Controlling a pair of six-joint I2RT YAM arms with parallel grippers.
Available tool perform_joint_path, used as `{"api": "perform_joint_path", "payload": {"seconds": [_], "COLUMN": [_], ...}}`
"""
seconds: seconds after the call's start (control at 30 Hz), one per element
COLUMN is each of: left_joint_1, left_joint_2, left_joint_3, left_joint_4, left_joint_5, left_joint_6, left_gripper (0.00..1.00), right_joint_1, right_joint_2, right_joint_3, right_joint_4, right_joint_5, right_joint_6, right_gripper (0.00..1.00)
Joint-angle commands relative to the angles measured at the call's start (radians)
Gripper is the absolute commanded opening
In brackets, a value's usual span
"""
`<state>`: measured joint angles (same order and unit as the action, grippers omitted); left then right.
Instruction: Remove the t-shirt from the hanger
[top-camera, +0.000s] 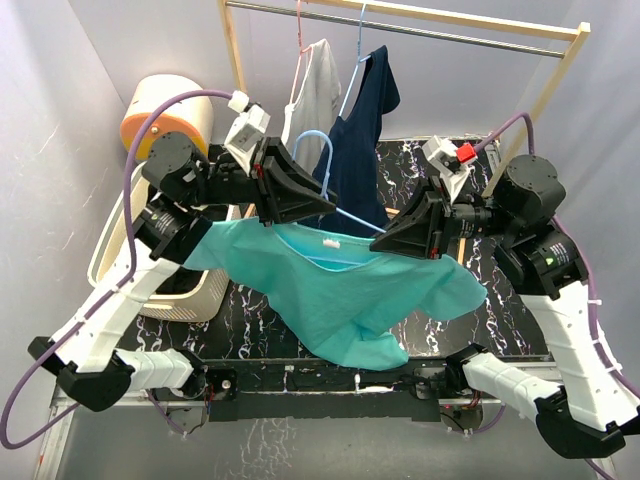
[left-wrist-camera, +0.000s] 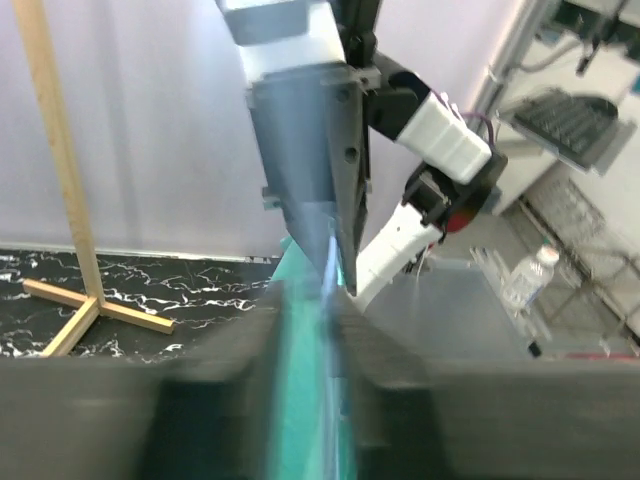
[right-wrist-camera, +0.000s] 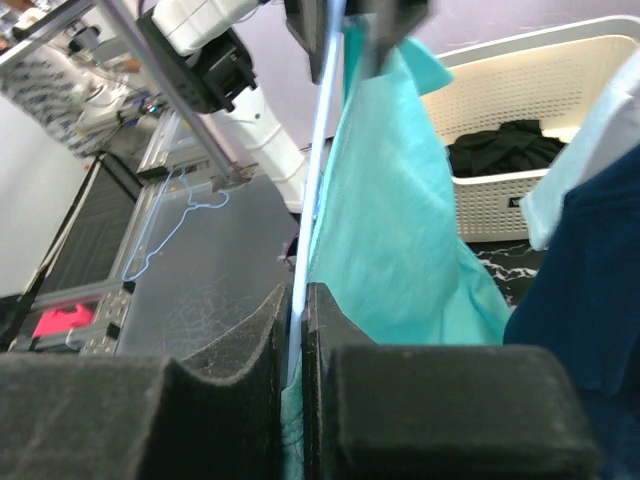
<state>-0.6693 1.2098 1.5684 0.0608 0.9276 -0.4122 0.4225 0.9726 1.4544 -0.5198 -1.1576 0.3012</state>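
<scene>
The left arm (top-camera: 105, 315) and right arm (top-camera: 575, 330) wore white shells on long links and black housings at the joints. A purple cable (top-camera: 127, 180) trailed along each. The left gripper (top-camera: 330, 205) and right gripper (top-camera: 378, 240) were black wedges with white camera blocks (top-camera: 248, 125); the right's bore a red patch (top-camera: 466, 153).

Left gripper (left-wrist-camera: 305, 425) fills the bottom edge, dark and badly blurred; its two fingers (left-wrist-camera: 150, 410) are pressed close with a strip of teal t-shirt (left-wrist-camera: 298, 330) pinched between them. Cloth rises straight up to the right gripper (left-wrist-camera: 332, 255), grey and black, tapering down from the top. Thin pale hanger (left-wrist-camera: 331, 235) bar along the cloth edge at that tip, blurred. White camera block (left-wrist-camera: 440, 130) on the arm behind. Left: wooden post (left-wrist-camera: 60, 170) on a black marbled table (left-wrist-camera: 180, 290), pale wall (left-wrist-camera: 150, 120). Far right: keyboard (left-wrist-camera: 570, 115), plastic bottle (left-wrist-camera: 528, 278)
</scene>
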Motion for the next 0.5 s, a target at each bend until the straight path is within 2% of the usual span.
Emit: {"api": "perform_joint_path", "payload": {"seconds": [0.0, 0.23, 0.27, 0.3, 0.37, 0.4, 0.47], "left_joint_1": [0.0, 0.0, 0.0, 0.0, 0.0, 0.0, 0.0], "left_joint_2": [0.01, -0.041, -0.047, -0.051, -0.054, -0.056, -0.064], "left_joint_3": [0.002, 0.015, 0.02, 0.027, 0.048, 0.058, 0.067], "left_joint_4": [0.138, 0.098, 0.078, 0.058, 0.013, -0.011, -0.044], "left_joint_5": [0.109, 0.061, 0.05, 0.038, 0.013, 0.002, -0.022], "left_joint_6": [-0.09, -0.069, -0.059, -0.052, -0.044, -0.037, -0.029], "left_gripper": [0.0, 0.0, 0.0, 0.0, 0.0, 0.0, 0.0], "right_joint_1": [-0.004, -0.004, -0.004, -0.004, -0.004, -0.004, -0.004], "right_joint_2": [-0.013, -0.013, -0.021, -0.033, -0.07, -0.094, -0.154], "right_joint_3": [0.018, 0.01, 0.001, -0.02, -0.059, -0.079, -0.111], "right_joint_4": [0.064, -0.084, -0.114, -0.146, -0.188, -0.205, -0.236], "right_joint_5": [-0.012, 0.107, 0.143, 0.183, 0.242, 0.271, 0.338], "right_joint_6": [0.0, -0.098, -0.114, -0.125, -0.148, -0.158, -0.164], "right_gripper": [0.08, 0.08, 0.12, 0.22, 0.48, 0.57, 0.64]}}
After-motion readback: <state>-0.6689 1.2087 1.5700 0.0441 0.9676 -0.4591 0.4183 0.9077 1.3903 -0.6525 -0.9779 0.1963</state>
